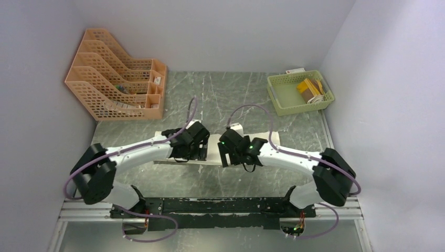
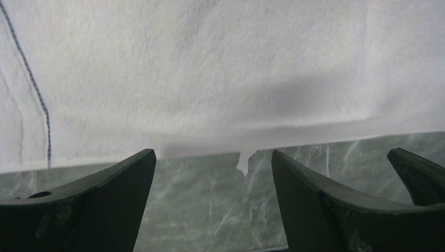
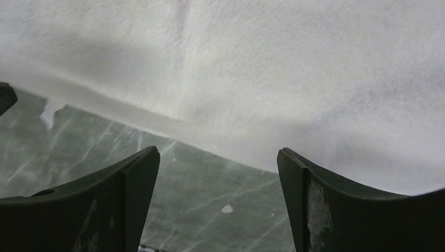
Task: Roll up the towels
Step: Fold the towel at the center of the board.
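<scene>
Far left of the cream-white towel (image 1: 213,151) and behind it stands an orange file rack (image 1: 115,79), out of my way. My left gripper (image 2: 212,181) hangs released, jaws spread and holding nothing, just short of the towel's near hem. A small white mark on the table shows beside that hem between the fingers. The towel itself lies flat and unrolled on the marbled table (image 2: 210,215). My right gripper (image 3: 218,181) is likewise released and empty, at the same hem just right of the left one. Far right of the towel and behind it, a yellow and brown packet sits in a green basket (image 1: 277,100). To start well, I'd lower both grippers, pinch the hem together, and turn it over evenly, keeping them level so the roll doesn't cone.
</scene>
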Available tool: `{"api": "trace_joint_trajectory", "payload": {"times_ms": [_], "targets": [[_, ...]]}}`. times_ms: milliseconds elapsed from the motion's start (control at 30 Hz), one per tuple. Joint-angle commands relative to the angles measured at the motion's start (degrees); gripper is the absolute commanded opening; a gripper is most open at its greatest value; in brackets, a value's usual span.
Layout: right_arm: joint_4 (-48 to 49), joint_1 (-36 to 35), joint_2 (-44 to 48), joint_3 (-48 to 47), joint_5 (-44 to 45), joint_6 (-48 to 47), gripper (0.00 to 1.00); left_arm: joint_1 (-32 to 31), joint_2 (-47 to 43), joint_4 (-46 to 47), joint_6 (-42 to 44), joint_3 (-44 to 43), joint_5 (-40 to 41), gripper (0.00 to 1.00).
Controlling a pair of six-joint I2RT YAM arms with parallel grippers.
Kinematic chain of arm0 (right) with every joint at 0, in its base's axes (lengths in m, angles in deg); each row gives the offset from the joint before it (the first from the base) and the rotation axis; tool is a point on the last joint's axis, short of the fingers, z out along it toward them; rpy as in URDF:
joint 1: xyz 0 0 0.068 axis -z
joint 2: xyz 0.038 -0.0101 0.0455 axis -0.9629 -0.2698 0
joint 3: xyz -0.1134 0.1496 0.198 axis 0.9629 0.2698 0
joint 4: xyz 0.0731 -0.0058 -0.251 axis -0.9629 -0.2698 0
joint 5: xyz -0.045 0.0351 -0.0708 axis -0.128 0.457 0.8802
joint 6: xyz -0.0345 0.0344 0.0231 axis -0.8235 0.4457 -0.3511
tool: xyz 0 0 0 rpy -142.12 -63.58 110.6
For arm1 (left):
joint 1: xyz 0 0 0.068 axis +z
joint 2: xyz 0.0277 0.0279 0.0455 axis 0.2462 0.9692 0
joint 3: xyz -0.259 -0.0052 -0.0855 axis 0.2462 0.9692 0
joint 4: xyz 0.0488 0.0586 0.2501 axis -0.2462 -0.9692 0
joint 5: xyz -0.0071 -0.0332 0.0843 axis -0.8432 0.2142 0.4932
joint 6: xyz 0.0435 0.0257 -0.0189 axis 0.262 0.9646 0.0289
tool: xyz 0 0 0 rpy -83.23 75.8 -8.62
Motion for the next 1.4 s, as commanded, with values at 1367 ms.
{"api": "trace_joint_trajectory", "payload": {"times_ms": [1367], "targets": [[90.1, 71.4, -17.6, 34.2, -54.6, 28.1, 0.89, 44.5, -6.1, 83.1, -12.9, 47.7, -18.3, 0.98]]}}
